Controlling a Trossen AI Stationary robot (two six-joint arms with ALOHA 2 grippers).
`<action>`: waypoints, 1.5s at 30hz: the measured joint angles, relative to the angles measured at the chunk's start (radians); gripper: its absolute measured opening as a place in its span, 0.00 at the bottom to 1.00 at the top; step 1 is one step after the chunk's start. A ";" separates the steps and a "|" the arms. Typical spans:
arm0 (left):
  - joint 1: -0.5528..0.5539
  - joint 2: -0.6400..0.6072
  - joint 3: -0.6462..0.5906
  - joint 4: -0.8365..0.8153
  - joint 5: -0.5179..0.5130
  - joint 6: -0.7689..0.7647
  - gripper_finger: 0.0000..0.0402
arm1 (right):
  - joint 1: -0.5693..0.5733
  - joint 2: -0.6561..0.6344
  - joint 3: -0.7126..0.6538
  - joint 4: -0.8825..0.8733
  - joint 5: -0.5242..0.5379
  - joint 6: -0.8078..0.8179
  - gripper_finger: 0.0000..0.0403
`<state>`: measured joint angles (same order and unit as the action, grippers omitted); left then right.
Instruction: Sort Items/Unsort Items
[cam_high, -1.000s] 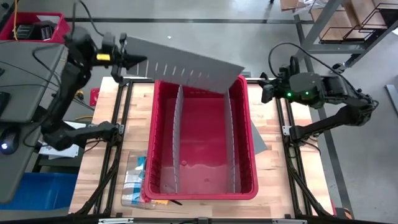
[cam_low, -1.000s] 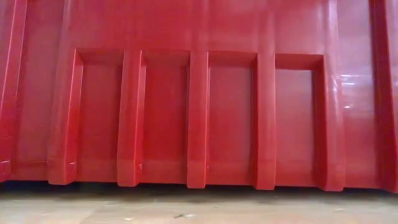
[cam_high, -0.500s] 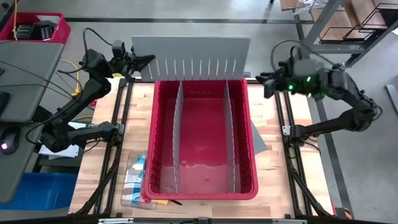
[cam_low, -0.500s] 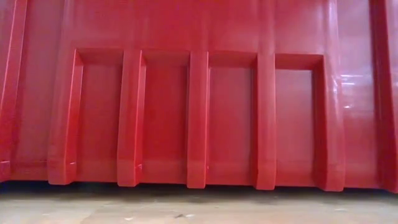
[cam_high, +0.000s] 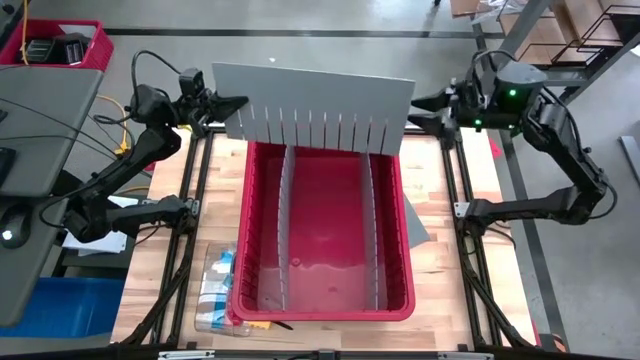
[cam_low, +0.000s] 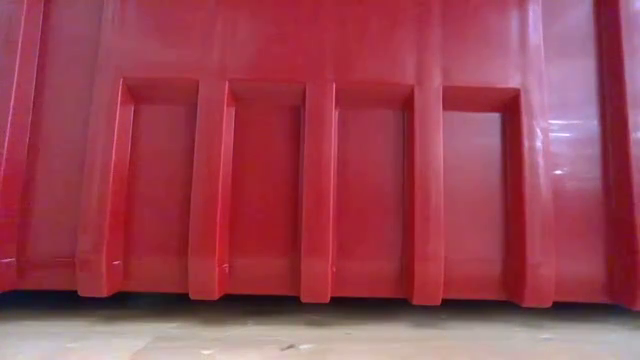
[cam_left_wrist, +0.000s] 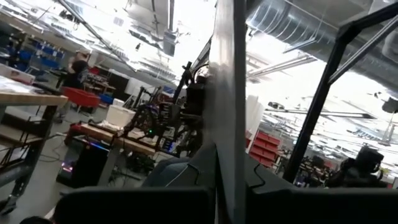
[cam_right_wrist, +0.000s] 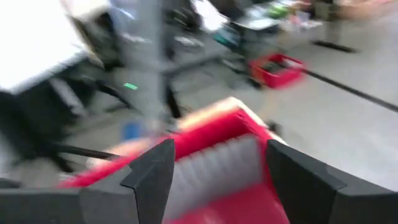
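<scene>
My left gripper (cam_high: 226, 104) is shut on a wide grey slotted divider panel (cam_high: 315, 108), which hangs over the far end of the red bin (cam_high: 400, 290). The left wrist view shows the panel edge-on (cam_left_wrist: 227, 93). My right gripper (cam_high: 414, 112) stands open at the panel's right end; whether it touches the panel I cannot tell. Its wrist view looks between its fingers (cam_right_wrist: 214, 177) at the grey slots and the bin. A clear packet of coloured items (cam_high: 214, 288) lies on the table left of the bin. A thin dark stick (cam_high: 283, 325) lies by the bin's near rim. My left gripper pinches the panel's left end (cam_high: 236, 108) between its two fingers, coming level from the table's left side. The panel stands on edge with its slots down, lifted clear above the bin's far rim, its right end a little lower than its left.
Two long grey dividers (cam_high: 286, 220) (cam_high: 372, 225) stand lengthwise in the bin. A grey sheet (cam_high: 415, 225) sticks out from under the bin's right side. The low view is filled by the bin's ribbed red wall (cam_low: 320, 150). Black frame rails run along both table sides.
The panel has swung from a slant across the bin's far left corner to nearly parallel with the far rim, and has come down slightly. My left gripper has sunk and rolled with it. My right gripper has opened, rolled and moved up toward the far edge, to the panel's right end.
</scene>
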<state>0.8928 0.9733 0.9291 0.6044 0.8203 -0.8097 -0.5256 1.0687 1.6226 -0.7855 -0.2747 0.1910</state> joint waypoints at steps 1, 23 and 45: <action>0.000 0.000 0.000 0.000 -0.003 0.000 0.00 | -0.005 0.002 0.000 0.037 -0.049 0.023 0.60; 0.100 -0.013 0.000 0.000 0.150 0.007 0.00 | -0.054 -0.015 0.000 0.138 -0.194 0.128 0.60; 0.100 -0.008 0.000 -0.008 0.083 0.044 0.00 | 0.017 0.082 0.000 0.137 -0.256 0.086 0.60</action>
<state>0.9928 0.9649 0.9295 0.5960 0.9035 -0.7658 -0.5087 1.1507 1.6226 -0.6482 -0.5312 0.2773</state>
